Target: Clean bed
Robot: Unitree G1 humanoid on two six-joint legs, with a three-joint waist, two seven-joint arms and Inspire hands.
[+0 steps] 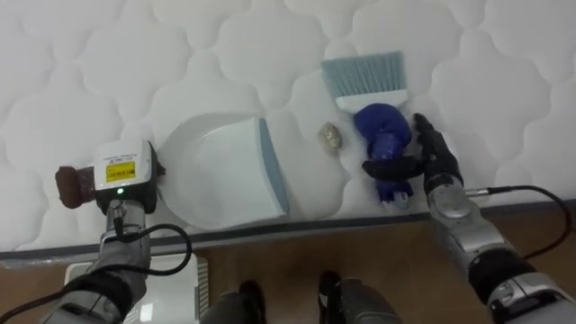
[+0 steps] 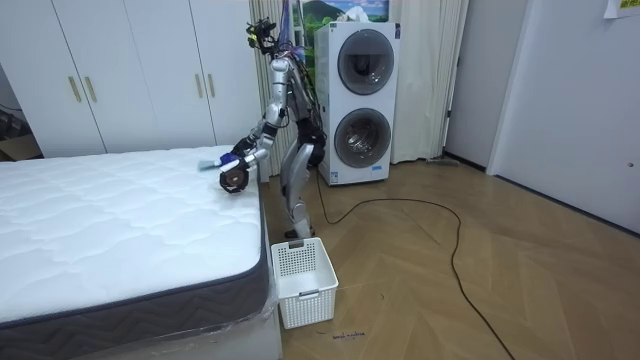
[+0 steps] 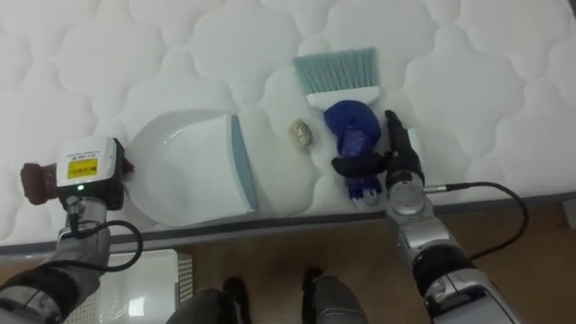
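On the white quilted mattress [image 1: 90,72] lies a white dustpan [image 1: 220,171] with a blue lip that faces right. A small crumpled beige scrap [image 1: 329,135] rests just beyond that lip. To its right is a brush [image 1: 378,126] with a dark blue handle and pale blue bristles pointing away from me. My right hand [image 1: 436,157] is open around the handle, thumb across it and fingers along its right side. My left hand [image 1: 121,171] sits at the dustpan's left end, its fingers closed on its short brown handle. In the room view I stand at the bed's side, leaning over it.
The mattress edge [image 1: 270,232] runs along the bottom, with wood floor below. A white slatted basket [image 2: 303,280] stands on the floor by the bed's corner. Stacked washing machines [image 2: 358,100] and wardrobes [image 2: 130,70] line the back wall.
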